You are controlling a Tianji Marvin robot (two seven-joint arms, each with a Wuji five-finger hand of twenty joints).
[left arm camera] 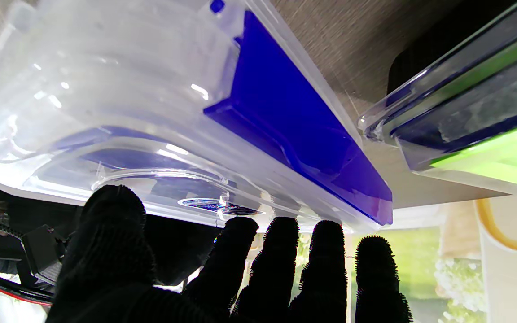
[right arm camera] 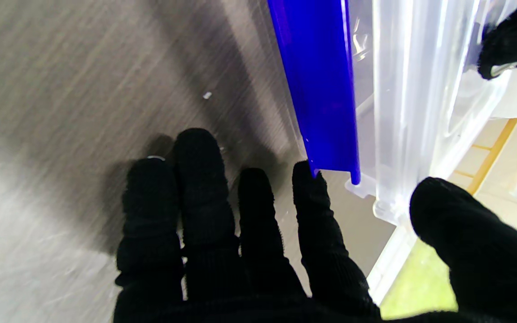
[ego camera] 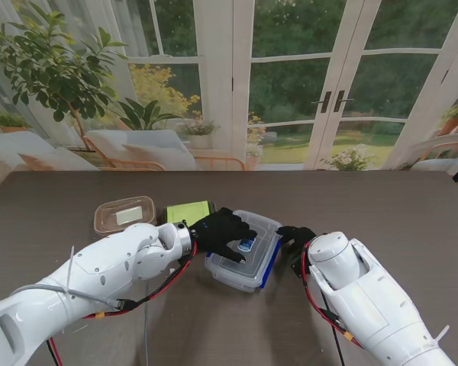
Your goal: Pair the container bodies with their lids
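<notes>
Tabletop: clear container [ego camera: 244,250] under left hand [ego camera: 223,231] fingers [left arm camera: 281,251].

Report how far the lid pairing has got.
Done: nothing is shown finished. In hand: the lid sits on the blue-clip container, left hand resting on top, right hand beside its blue clip. Left: the green-lid container and the tan-rimmed container, untouched.

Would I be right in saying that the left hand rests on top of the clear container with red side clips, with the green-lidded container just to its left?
Not quite: the clips are blue, not red, as both wrist views show plainly. The rest holds: in the stand view the left hand rests on the clear container's lid, and the green-lidded container sits just to its left.
</notes>
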